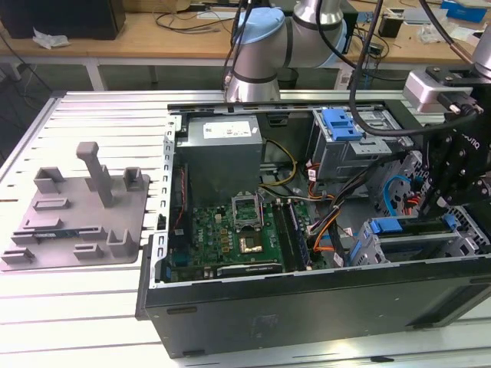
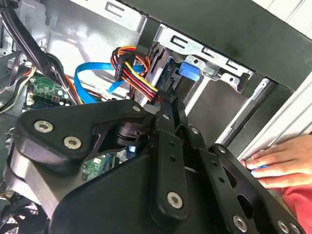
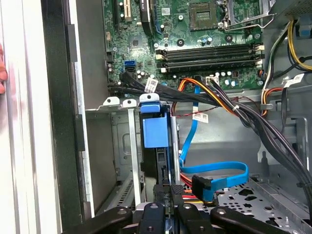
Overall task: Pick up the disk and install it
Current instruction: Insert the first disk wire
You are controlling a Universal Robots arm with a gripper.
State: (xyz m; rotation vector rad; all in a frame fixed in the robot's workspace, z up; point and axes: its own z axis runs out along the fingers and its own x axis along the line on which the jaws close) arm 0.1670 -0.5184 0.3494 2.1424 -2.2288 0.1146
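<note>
1. We see the gripper (image 3: 165,214) right at the drive cage, its fingers closed on the rear edge of the disk (image 3: 155,146), thin black fingertips pinched together just by the cable end.
2. The disk stands on edge in the metal drive bay (image 3: 117,141), blue carrier and blue latch tab facing the motherboard side; in the exterior view the gripper (image 1: 437,199) hangs over the same bay (image 1: 406,238) at the case's front corner, on the exterior view's right.
3. We judge the disk nearly seated, but we can't tell if it is fully home.
4. Just beside it: blue SATA cable (image 3: 214,170) and red-yellow-black power wires (image 2: 136,73). Risk: the fingers or disk snag or pinch these if the push runs off-line.
5. Risk: a tilted disk jams in the bay rails; a closed grip on a thin edge could slip.
6. A person's hand (image 2: 278,163) is beside the case close to the arm; a collision is possible.
7. Farther: motherboard (image 3: 195,44), grey power supply (image 1: 222,149), grey fixture tray (image 1: 77,215) well apart.
</note>
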